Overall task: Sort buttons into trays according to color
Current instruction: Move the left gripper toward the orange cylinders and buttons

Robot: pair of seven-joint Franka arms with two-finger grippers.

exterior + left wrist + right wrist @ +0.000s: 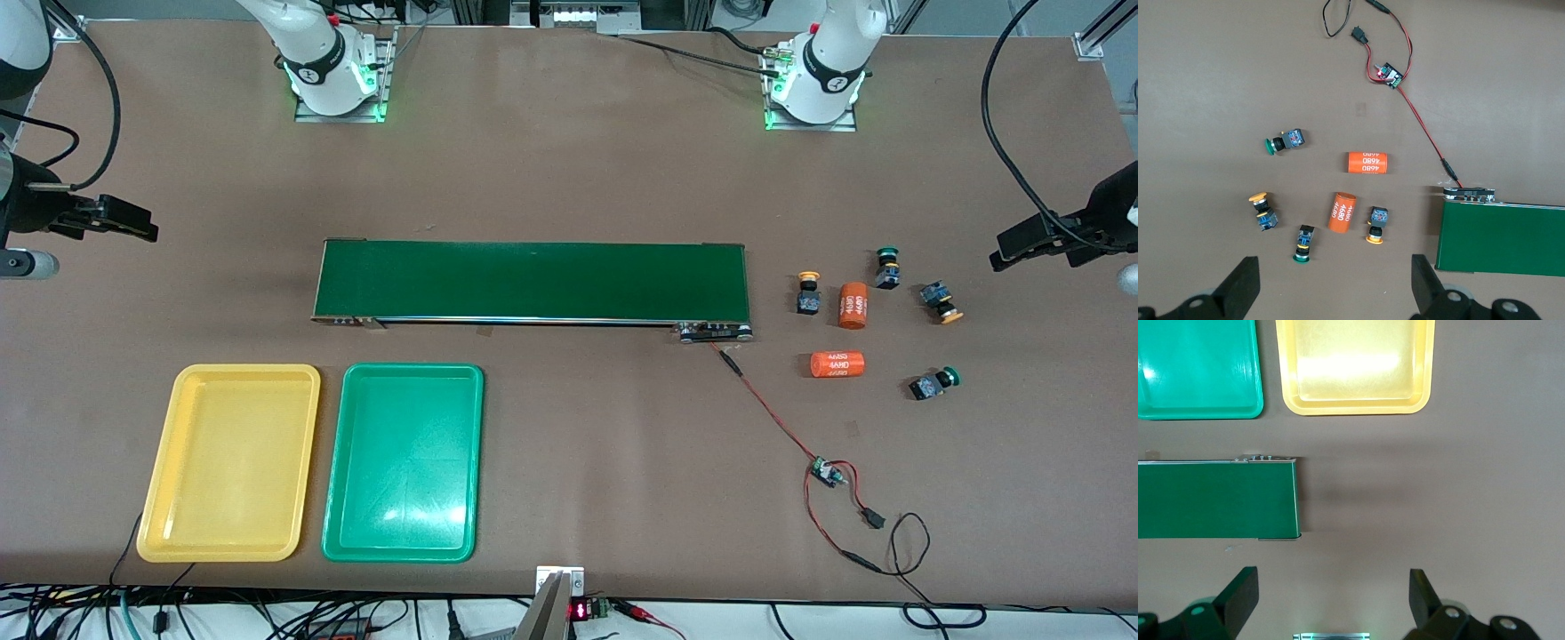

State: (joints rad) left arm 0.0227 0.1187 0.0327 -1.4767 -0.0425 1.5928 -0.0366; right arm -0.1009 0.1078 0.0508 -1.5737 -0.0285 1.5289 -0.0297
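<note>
Four buttons lie loose at the left arm's end of the table in the front view, clustered just off the end of the conveyor belt (532, 281): one yellow button (807, 293) nearest the belt, a green button (886, 268) farther from the camera, a second yellow button (941, 301) toward the table edge, and a second green button (933, 382) nearest the camera. Two orange cylinders (853, 305) sit among them, so you will have to pick around those. Both trays wait bare at the right arm's end, nearer the camera than the belt: the yellow tray (178, 533) and beside it the green tray (471, 444). That split suggests the belt is meant to carry parts between the arms. The left gripper (1036, 238) hangs over the table near the buttons; the right gripper (111, 216) waits over its own end. From the left wrist view, the left gripper's jaws stand wide apart and hold nothing, with all four buttons spread below. From the right wrist view, the right gripper (1331, 597) is likewise spread wide and bare, over the belt's end and the trays.
</note>
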